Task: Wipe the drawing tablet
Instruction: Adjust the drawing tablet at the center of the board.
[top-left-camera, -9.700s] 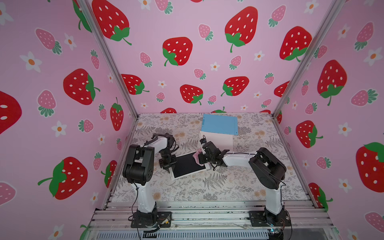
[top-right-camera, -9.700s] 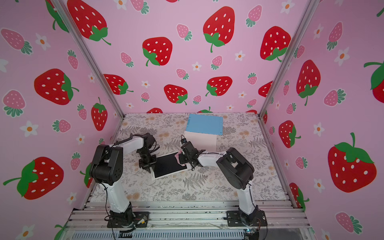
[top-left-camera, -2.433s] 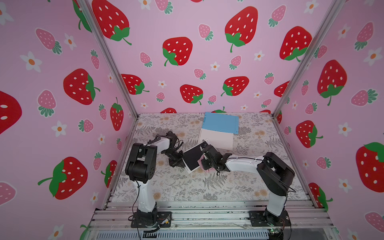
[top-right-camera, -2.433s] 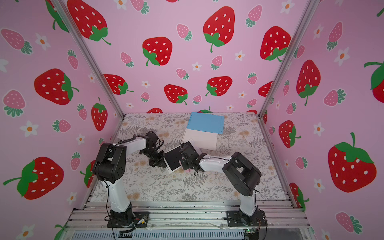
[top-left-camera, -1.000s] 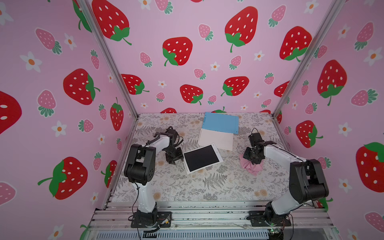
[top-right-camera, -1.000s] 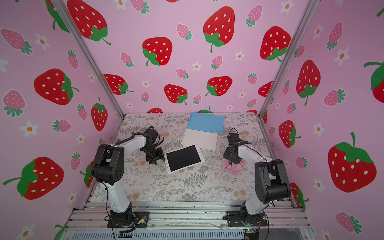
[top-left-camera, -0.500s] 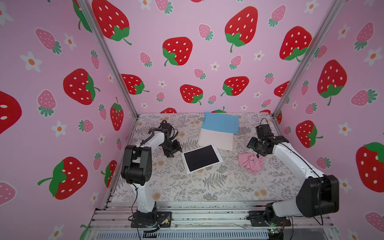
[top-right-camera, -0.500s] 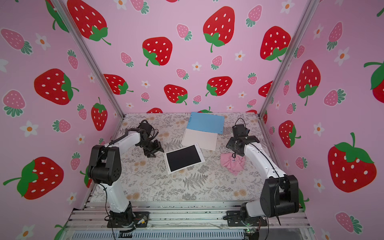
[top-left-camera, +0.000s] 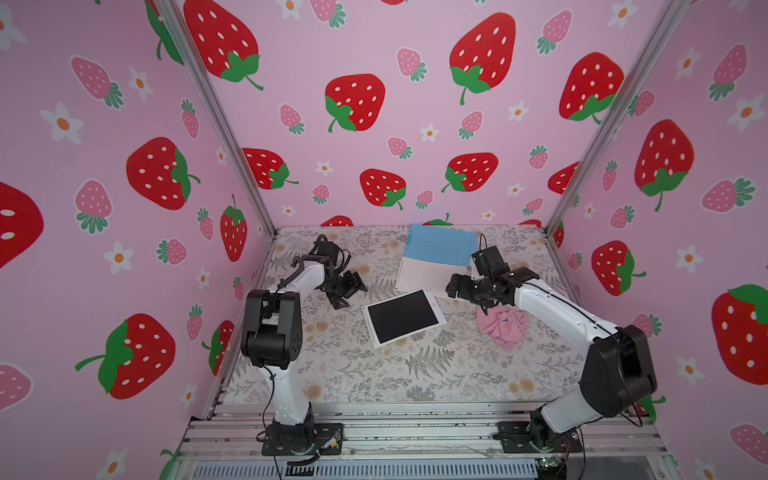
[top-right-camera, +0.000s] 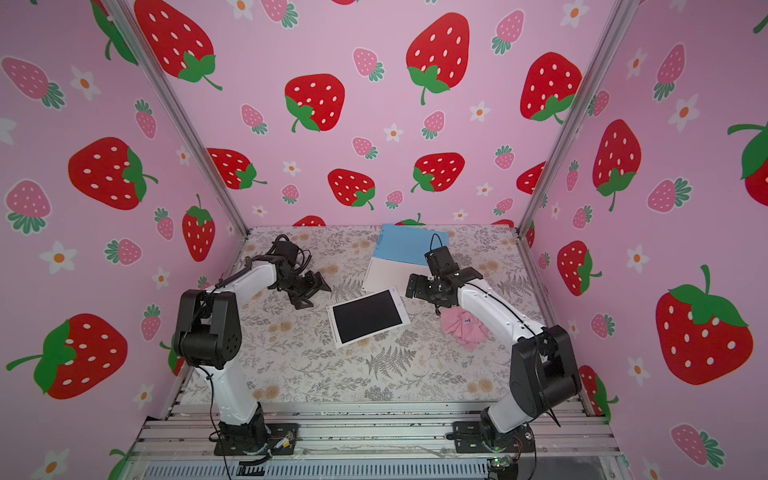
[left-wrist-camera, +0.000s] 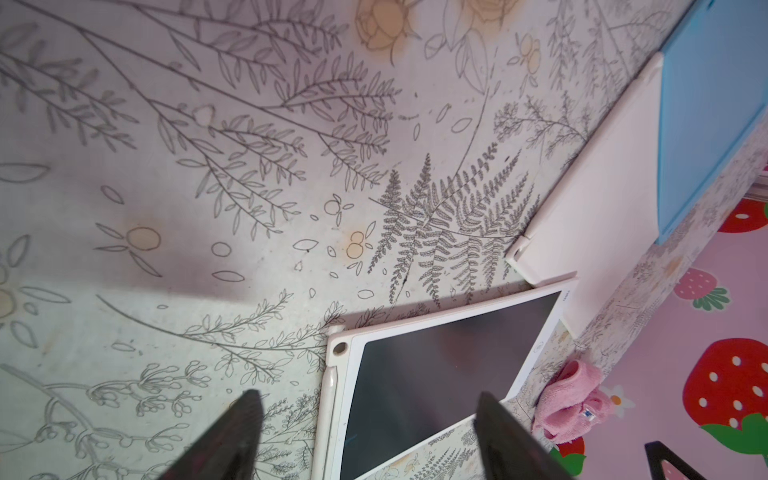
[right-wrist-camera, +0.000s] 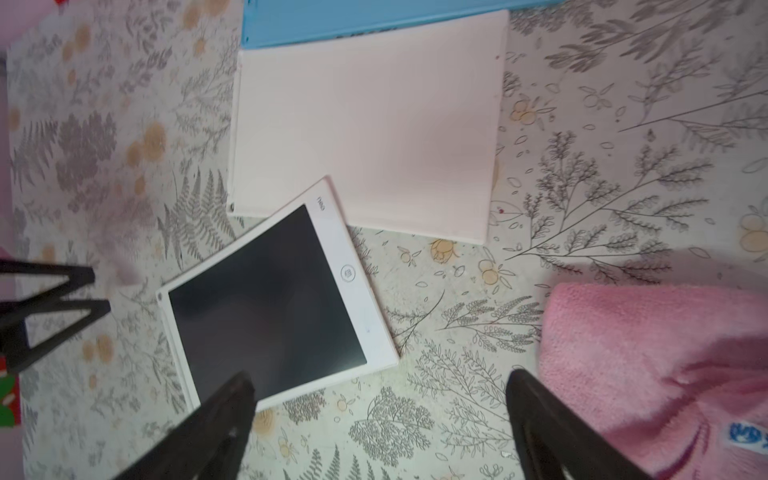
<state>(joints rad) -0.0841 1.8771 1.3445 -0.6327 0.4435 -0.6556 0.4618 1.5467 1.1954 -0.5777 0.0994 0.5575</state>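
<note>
Drawing tablet (top-left-camera: 403, 316) flat, screen up, long axis diagonal

The tablet (top-left-camera: 403, 316) lies mid-table, cloth (top-left-camera: 502, 326) to its right, boards (top-left-camera: 432, 266) behind.

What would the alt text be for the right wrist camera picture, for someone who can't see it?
A white tablet with a dark blank screen lies askew on a floral table, one corner overlapping a pale board that is partly covered by a blue board. A crumpled pink cloth lies beside the open, empty right pincer.
</note>
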